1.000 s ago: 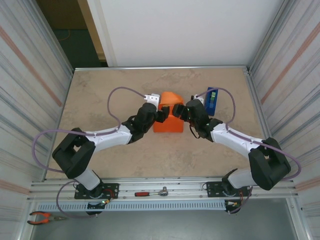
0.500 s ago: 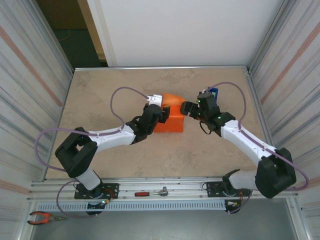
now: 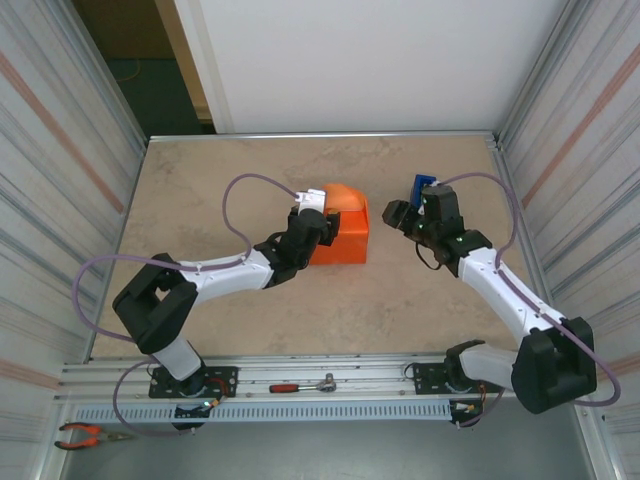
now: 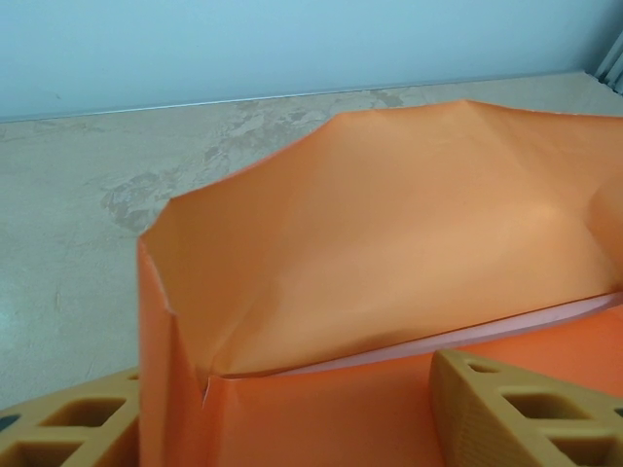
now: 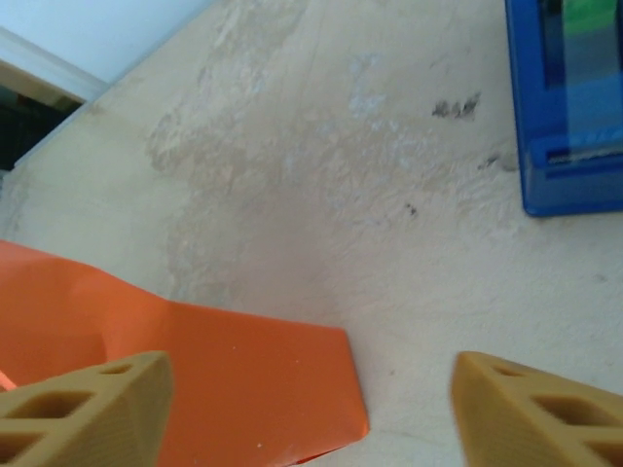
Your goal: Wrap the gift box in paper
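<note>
Reaching in from the left, my left pincer (image 3: 320, 222) sits at the near-left end of the paper (image 3: 342, 238). The orange sheet is folded up into a blocky bundle about mid-table.

Left wrist cam: my two tan fingers (image 4: 516, 413) stand apart, one just off the bundle's left edge, the other in front of its near face, w/ orange filling the gap btwn them. Can't tell if they're pinching the sheet or just resting against it. The top flap is tilted up & back, creased at its corners. A thin pale-pink strip, the gift box (image 4: 506, 324), peeks out under the flap's lower edge.

My right pincer (image 3: 394, 214) is off to the right of the bundle, apart from it. Its jaws are spread & nothing's in them. Right wrist cam: bare beige table (image 5: 321, 195) btwn the fingertips, and one corner of the paper at lower left.

A blue box-shaped thing (image 3: 421, 187) stands just behind the right pincer, toward the far right of the table.

On the rail at the near edge lies a red-handled tool (image 3: 300, 386). Pliers (image 3: 85, 435) w/ orange grips lie at bottom left.
</note>
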`<move>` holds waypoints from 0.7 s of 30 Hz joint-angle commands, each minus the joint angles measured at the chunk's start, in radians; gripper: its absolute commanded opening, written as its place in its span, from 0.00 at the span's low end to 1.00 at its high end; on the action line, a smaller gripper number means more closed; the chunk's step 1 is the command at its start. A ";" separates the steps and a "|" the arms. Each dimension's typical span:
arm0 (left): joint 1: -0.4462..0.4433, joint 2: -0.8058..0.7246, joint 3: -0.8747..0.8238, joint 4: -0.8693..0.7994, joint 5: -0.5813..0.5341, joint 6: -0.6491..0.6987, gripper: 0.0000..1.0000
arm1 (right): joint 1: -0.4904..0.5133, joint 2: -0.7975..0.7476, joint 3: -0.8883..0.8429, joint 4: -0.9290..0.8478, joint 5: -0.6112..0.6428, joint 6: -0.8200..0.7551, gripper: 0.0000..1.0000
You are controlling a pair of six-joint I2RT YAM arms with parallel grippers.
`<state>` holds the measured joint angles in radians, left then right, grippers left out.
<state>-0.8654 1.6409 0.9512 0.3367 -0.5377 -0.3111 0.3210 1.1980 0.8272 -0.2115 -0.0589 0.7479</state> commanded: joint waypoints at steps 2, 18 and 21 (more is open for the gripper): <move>-0.009 0.038 0.009 -0.085 -0.017 -0.005 0.64 | 0.011 0.050 -0.009 0.061 -0.045 0.027 0.44; -0.010 0.046 0.021 -0.107 -0.016 -0.006 0.62 | 0.105 0.219 0.112 0.129 -0.055 0.014 0.00; -0.012 0.048 0.024 -0.107 -0.014 -0.008 0.62 | 0.127 0.213 0.118 0.132 -0.044 0.007 0.00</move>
<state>-0.8661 1.6505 0.9688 0.3161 -0.5468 -0.3119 0.4328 1.4086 0.9165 -0.0952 -0.1081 0.7753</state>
